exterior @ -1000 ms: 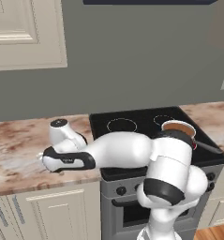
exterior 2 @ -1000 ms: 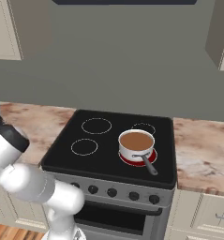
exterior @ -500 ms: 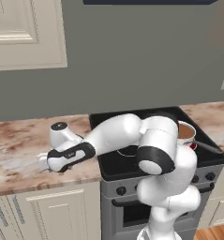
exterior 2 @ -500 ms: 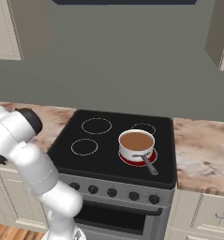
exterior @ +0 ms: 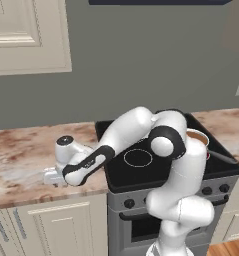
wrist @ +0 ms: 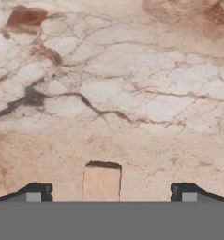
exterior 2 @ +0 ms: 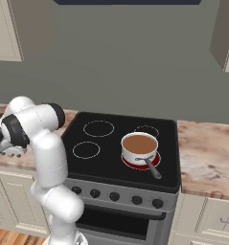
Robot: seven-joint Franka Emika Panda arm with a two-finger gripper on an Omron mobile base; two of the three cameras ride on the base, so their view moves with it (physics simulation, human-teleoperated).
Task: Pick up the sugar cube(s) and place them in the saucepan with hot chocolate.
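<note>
We find the task barely begun: the sugar cube [wrist: 101, 182] lies on the marbled counter [wrist: 132, 93] between the gripper's [wrist: 108, 192] spread, empty fingertips, ungrasped, while the saucepan [exterior 2: 139, 148] waits on the stove [exterior 2: 111, 148] well apart.

place: home kitchen | signs: black stove [exterior 2: 125, 143] with oven knobs, marbled surface [exterior: 26, 160], cream cabinets [exterior: 28, 37], white saucepan [exterior 2: 140, 149]

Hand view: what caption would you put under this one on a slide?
Open gripper poised low over the marbled counter, its two dark fingertips either side of a tiny tan sugar cube.
</note>
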